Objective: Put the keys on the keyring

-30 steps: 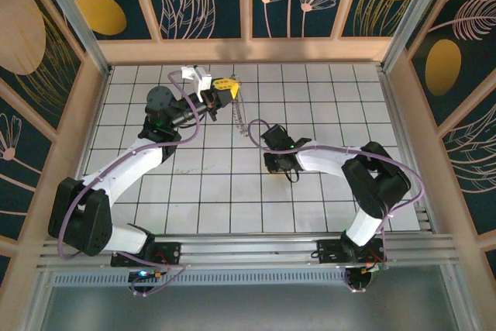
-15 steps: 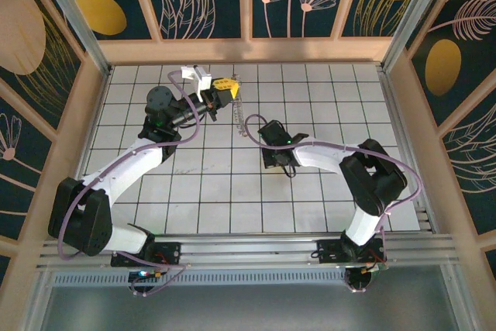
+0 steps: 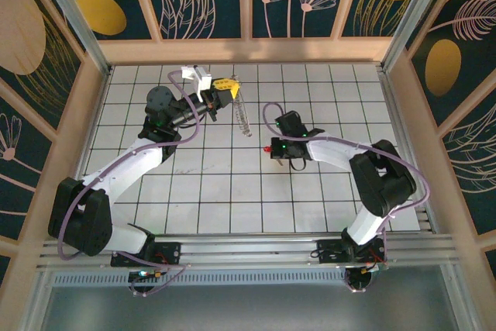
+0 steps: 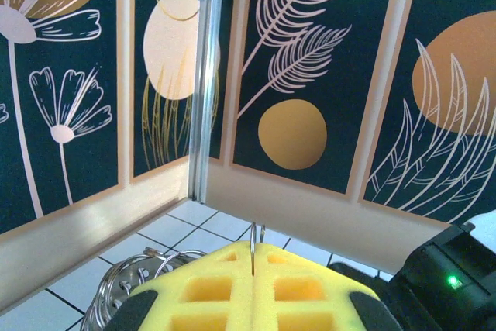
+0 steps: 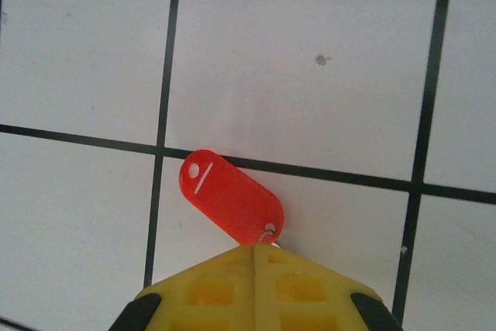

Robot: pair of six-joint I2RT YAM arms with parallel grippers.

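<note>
The white gridded counter (image 3: 325, 191) lies under both arms. Above its far middle the keyring (image 3: 242, 114) hangs from the left hand (image 4: 253, 255), which is closed on the thin wire of the rim. The rest of the loop hangs as a broad metal ring with many small rings towards the centre. It looks like stiff metal with loose small rings. Held at one spot it probably swings, so a hold close to the part being threaded would steady it.

The key (image 5: 231, 195) is in the right hand (image 5: 254, 257), just beside the keyring's low end. The yellow pads (image 5: 209, 292) are pinched together on its small metal end, and the red plastic tag sticks out in front. The key seems stiff, very light and smooth, so it could pivot or slip in the soft foam.
</note>
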